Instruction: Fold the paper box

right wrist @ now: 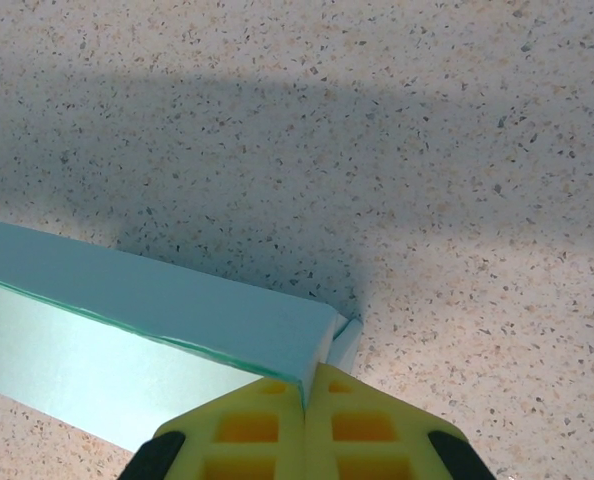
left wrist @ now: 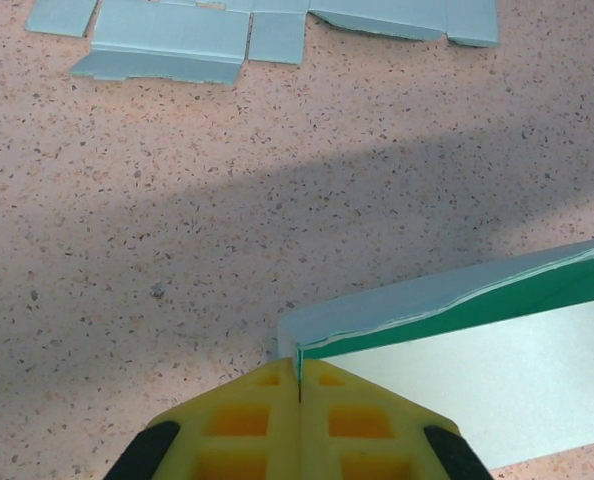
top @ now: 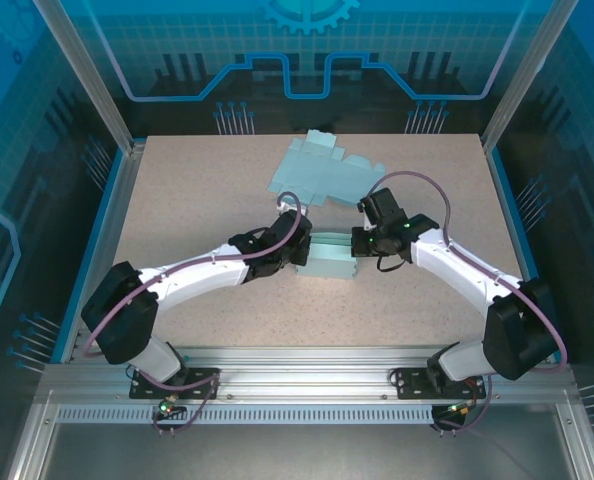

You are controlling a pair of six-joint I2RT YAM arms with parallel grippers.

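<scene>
I am pinching the paper box [top: 329, 262] at both ends — my left fingers [left wrist: 242, 420] are clamping shut on its left edge, my right fingers [right wrist: 362, 420] on its right corner — at the middle of the counter [top: 177, 200].

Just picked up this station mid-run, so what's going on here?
Both arms are working the paper box at mid-table. The left gripper is shut on the edge at one end, the right gripper shut on the opposite end. A second, flat box blank lies farther back, untouched.
</scene>
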